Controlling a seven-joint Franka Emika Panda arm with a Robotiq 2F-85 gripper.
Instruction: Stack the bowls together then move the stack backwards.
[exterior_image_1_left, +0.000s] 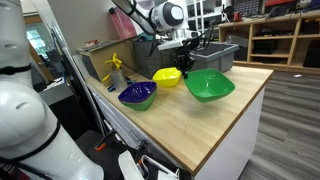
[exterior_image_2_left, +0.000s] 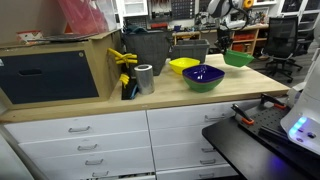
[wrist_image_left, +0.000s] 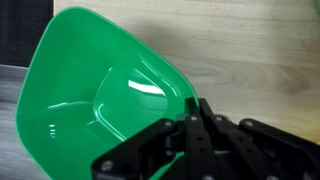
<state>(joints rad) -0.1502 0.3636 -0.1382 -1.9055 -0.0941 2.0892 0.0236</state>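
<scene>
- the purple bowl is nested in a green one; the purple bowl (exterior_image_1_left: 138, 95) and yellow bowl (exterior_image_1_left: 167, 76) sit apart on the table (exterior_image_1_left: 200, 130);
- the gripper (wrist_image_left: 192, 106) is clamped on the rim of the other green bowl (wrist_image_left: 90, 90) (tilted, near the yellow one);
- left, i judge: the rest of the stacking, then the move backwards

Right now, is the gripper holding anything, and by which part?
A green bowl, pinched at its rim by the gripper.
</scene>
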